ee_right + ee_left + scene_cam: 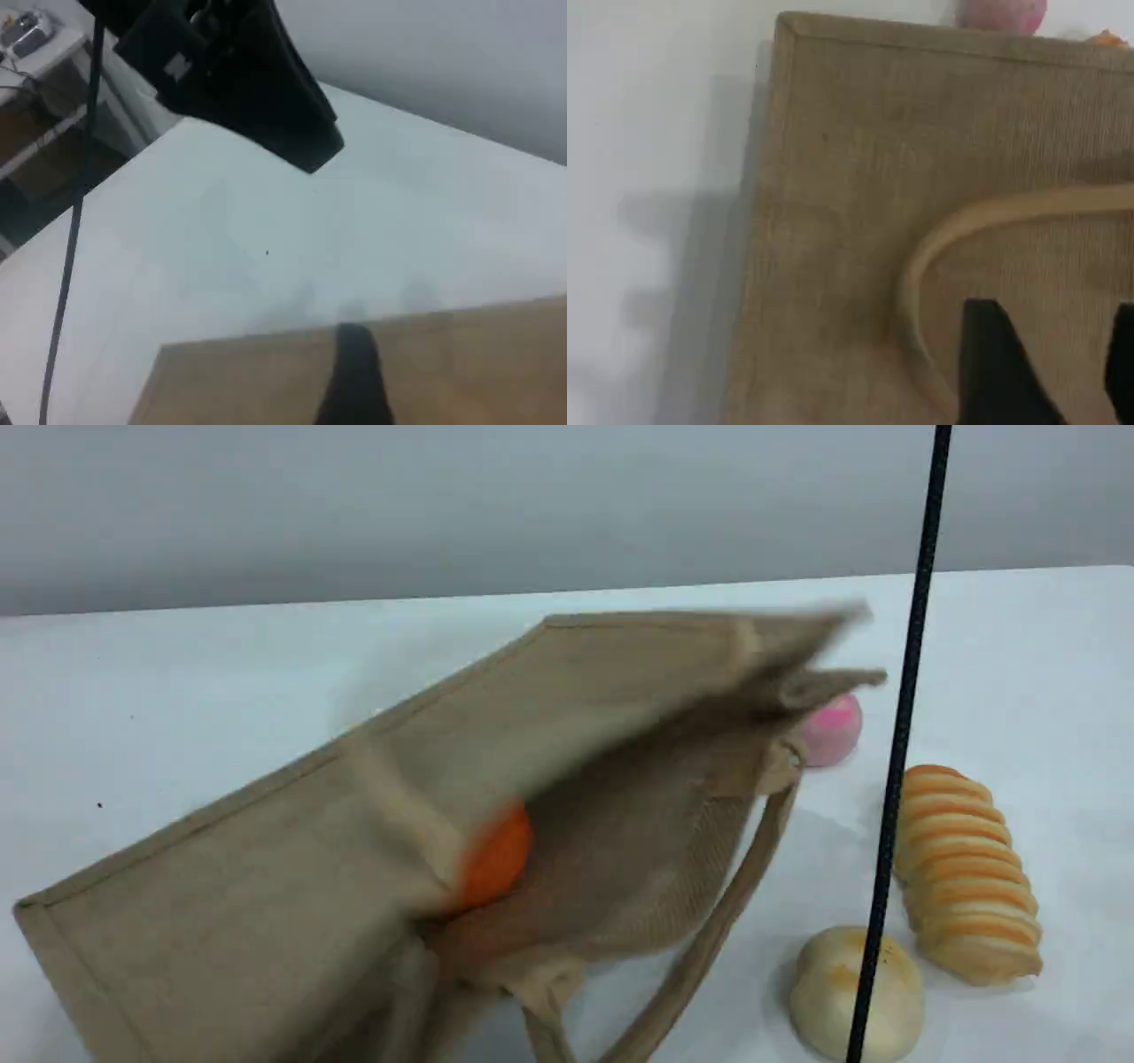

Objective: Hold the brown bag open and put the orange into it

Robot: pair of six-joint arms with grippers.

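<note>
Scene view alone shows the orange (pixel 496 856) inside the brown bag (pixel 266 903) — of the bag, wrist views show only jute; left gripper (pixel 1050 372) spread, holding nothing, right gripper (pixel 354 381) wide apart.

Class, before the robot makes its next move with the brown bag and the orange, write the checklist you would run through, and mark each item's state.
1. Orange inside the brown bag: ok, it shows through the mouth.
2. Bag settled: not ok, its upper edge is blurred.
3. Left gripper clear of the bag: cannot tell; dark fingers overlap the panel beside the handle.
4. Right gripper empty: ok, nothing held.
5. Pink ball, ridged roll and bun outside the bag: ok.
</note>
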